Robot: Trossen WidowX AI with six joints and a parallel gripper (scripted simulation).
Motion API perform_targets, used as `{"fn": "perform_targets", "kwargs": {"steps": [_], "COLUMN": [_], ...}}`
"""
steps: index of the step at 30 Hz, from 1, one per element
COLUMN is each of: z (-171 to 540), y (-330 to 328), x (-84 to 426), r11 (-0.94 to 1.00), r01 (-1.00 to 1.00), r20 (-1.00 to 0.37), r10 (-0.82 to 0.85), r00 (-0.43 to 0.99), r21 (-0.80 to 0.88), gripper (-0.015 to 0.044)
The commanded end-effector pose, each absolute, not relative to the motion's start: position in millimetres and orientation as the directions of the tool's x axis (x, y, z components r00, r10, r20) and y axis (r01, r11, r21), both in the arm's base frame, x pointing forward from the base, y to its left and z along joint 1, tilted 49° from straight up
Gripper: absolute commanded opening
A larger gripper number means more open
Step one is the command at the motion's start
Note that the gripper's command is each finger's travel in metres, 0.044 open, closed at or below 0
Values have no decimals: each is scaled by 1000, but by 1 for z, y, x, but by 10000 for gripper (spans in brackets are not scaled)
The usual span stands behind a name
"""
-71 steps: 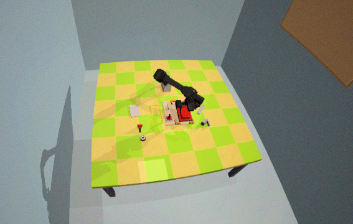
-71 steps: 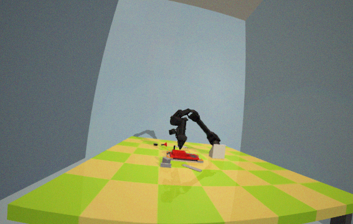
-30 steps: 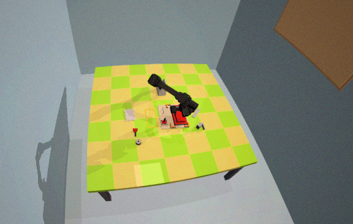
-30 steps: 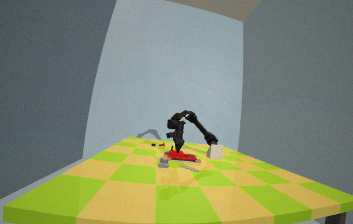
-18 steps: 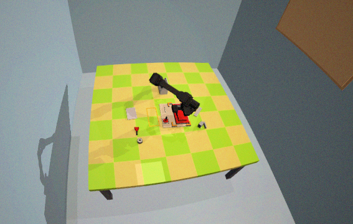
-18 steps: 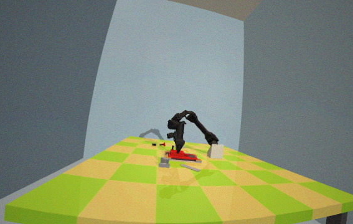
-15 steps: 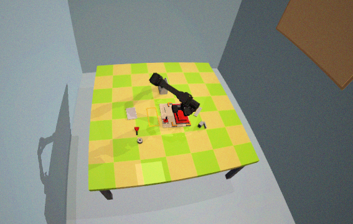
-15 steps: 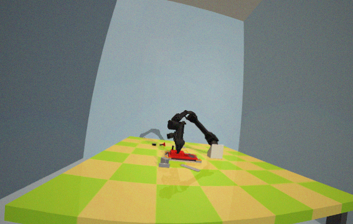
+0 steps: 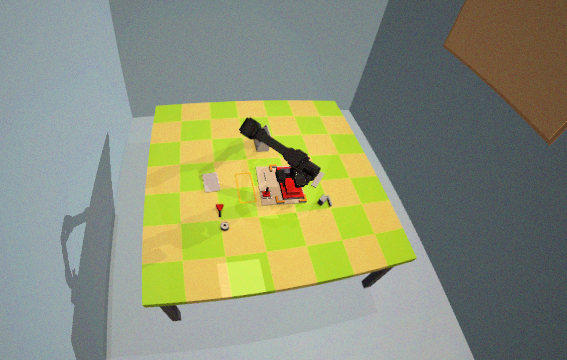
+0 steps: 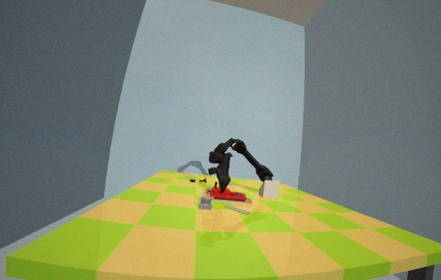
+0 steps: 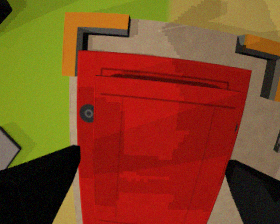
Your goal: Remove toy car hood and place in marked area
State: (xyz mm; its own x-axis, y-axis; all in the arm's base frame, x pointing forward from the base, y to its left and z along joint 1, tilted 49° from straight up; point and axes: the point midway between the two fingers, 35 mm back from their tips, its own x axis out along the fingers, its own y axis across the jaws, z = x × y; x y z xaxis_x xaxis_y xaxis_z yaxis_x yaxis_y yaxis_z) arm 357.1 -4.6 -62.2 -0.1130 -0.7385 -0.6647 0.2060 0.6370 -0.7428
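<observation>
The red toy car [image 9: 292, 190] [image 10: 237, 195] sits on a beige base plate [image 9: 266, 175] [image 11: 191, 42] between orange corner brackets. A broad red panel [image 11: 151, 145] fills the wrist view's middle; it looks like the hood, but its seams are hard to tell. My gripper [image 10: 223, 190] [image 11: 156, 161] points down over the car, open wide, with one finger at each side of the panel and nothing held. Whether the fingertips touch the car cannot be told. The marked area [image 9: 244, 173], an orange outline, lies left of the base plate in the top view.
A grey bracket [image 9: 323, 201] [image 10: 205, 204] and a thin grey plate [image 9: 317, 180] [image 10: 237, 210] lie right of the car in the top view. Left are a pale plate [image 9: 211, 182], a red-black piece [image 9: 219, 207] and a small wheel [image 9: 224, 226]. A grey block [image 10: 271, 189] stands by the arm's base.
</observation>
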Motion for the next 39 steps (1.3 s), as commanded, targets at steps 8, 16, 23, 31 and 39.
{"fn": "perform_targets", "kwargs": {"steps": [8, 16, 23, 31, 39], "z": [-64, -64, -64, -61, -57], "y": [-7, -7, -7, -3, 1], "x": [357, 357, 357, 357, 358], "r11": [637, 637, 637, 637, 637], "r01": [206, 206, 206, 205, 205], "r20": [-664, -664, -664, -664, -664], "r10": [-739, -739, -739, -739, -739], "r00": [-113, -113, -113, -113, -114], "r21": [-743, -743, -743, -743, -743], "gripper": [414, 321, 216, 6, 0]}}
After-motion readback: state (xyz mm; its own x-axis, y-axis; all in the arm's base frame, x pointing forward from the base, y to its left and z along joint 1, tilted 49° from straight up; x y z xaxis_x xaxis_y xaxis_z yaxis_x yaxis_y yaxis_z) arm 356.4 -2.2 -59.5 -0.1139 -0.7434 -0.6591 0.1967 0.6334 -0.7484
